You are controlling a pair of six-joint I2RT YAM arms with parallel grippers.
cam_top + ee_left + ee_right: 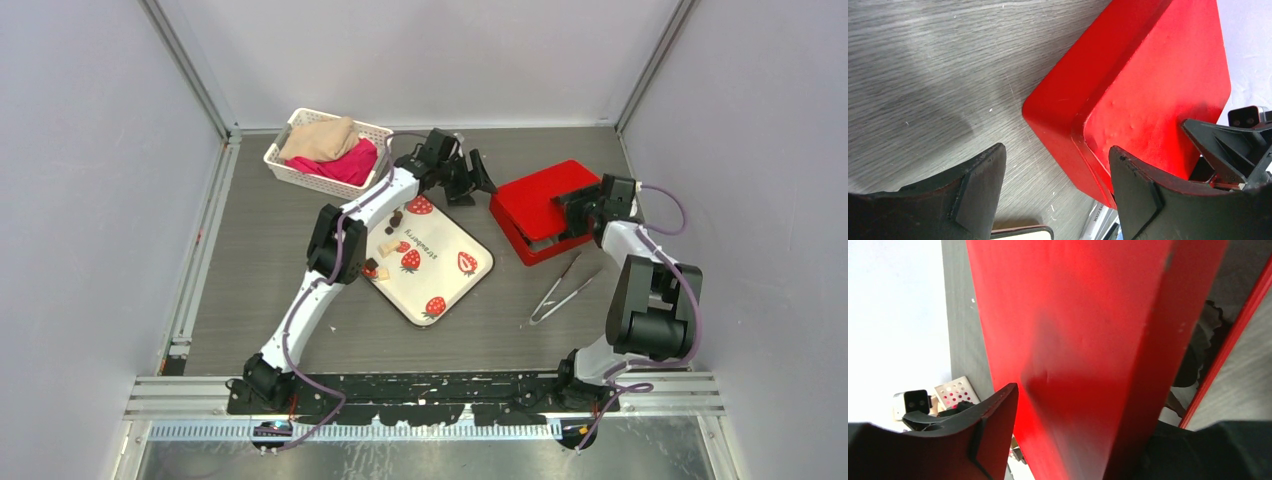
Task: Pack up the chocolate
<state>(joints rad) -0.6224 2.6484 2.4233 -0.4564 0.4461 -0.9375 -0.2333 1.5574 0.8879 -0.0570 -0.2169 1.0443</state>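
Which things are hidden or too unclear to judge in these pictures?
- Red box interior: top view, lid covers it.
- Chocolate count: top view, pieces too small, left arm overlaps the tray.
- Right tool grip: right wrist view, lid hides one side of it.

A red lid fills the middle, tilted, between the right gripper's parted fingers. Grey table shows along its left; a white perforated basket sits beyond.
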